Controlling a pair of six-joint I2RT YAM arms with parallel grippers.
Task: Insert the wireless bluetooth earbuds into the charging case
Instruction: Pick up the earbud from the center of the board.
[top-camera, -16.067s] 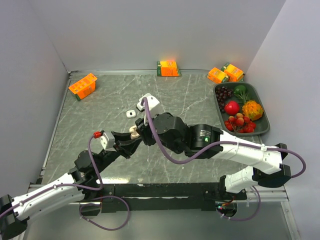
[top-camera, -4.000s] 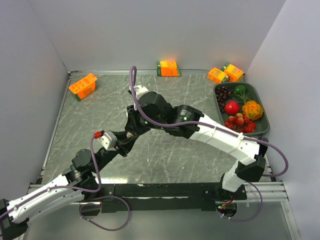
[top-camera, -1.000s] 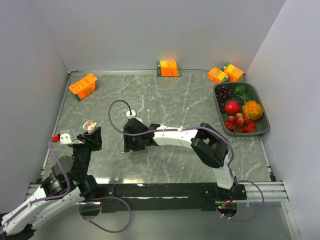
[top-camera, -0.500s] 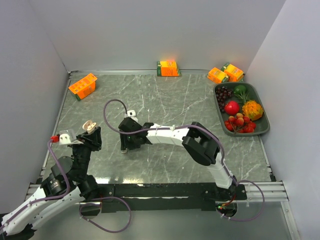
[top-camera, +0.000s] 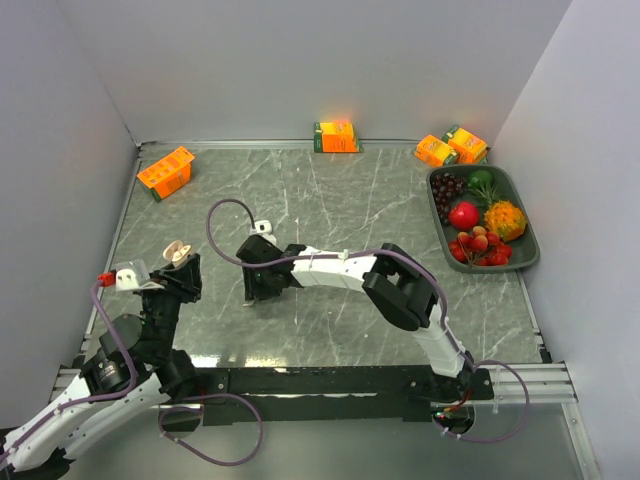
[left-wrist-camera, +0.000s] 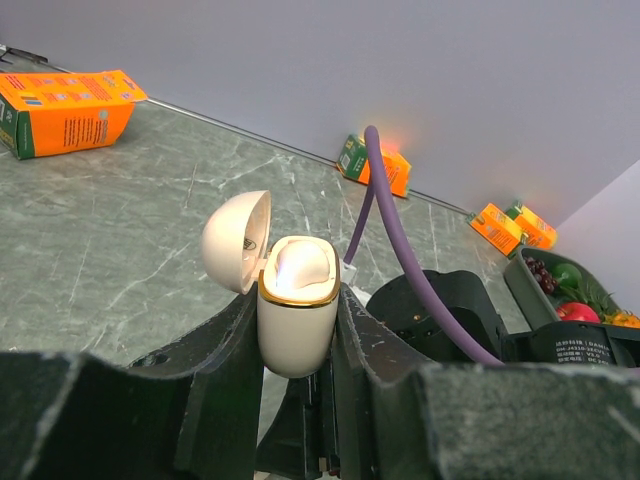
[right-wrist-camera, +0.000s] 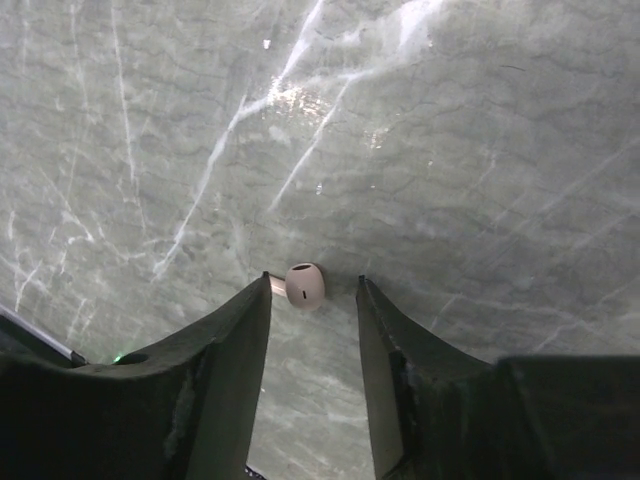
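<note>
left claw (left-wrist-camera: 296, 312) clamped on open charging case (left-wrist-camera: 296, 340); right claw (right-wrist-camera: 313, 287) half-open astride earbud (right-wrist-camera: 304, 286), not gripping

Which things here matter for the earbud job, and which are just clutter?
Job: open case; earbud.
Clutter: orange boxes; fruit tray.

A glossy cream, rounded plastic charging case (left-wrist-camera: 297, 320) with a gold rim stands upright, clamped in the left end effector (left-wrist-camera: 297, 345). Its lid is hinged open and a pale bud (left-wrist-camera: 300, 268) sits inside. A tiny beige stemmed plastic earbud (right-wrist-camera: 304, 285) lies on the green marbled bench (right-wrist-camera: 450, 150) between the right end effector's (right-wrist-camera: 312, 292) spread fingers.
</note>
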